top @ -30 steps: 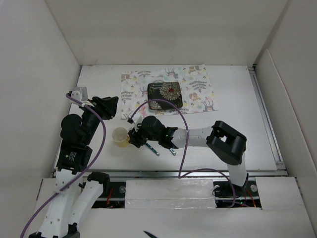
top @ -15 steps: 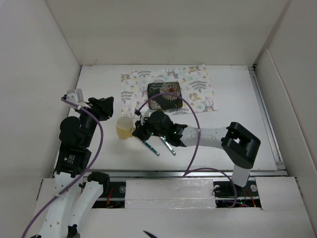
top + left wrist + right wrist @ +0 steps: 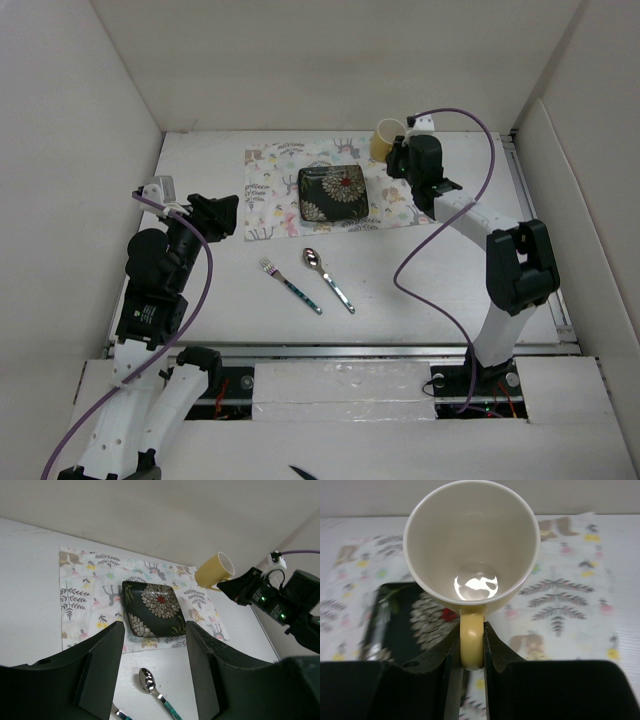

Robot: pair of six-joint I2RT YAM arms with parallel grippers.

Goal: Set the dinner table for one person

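Yellow mug (image 3: 470, 540) handle clamped by right claw (image 3: 471, 652), plainest wrist-side.

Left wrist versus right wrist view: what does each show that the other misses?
Only left wrist: the spoon, and the right arm seen side-on. Only right wrist: the right end effector pinching the handle of the yellow mug, and the mug's empty inside. Both: that mug, the dark floral plate, the patterned placemat.
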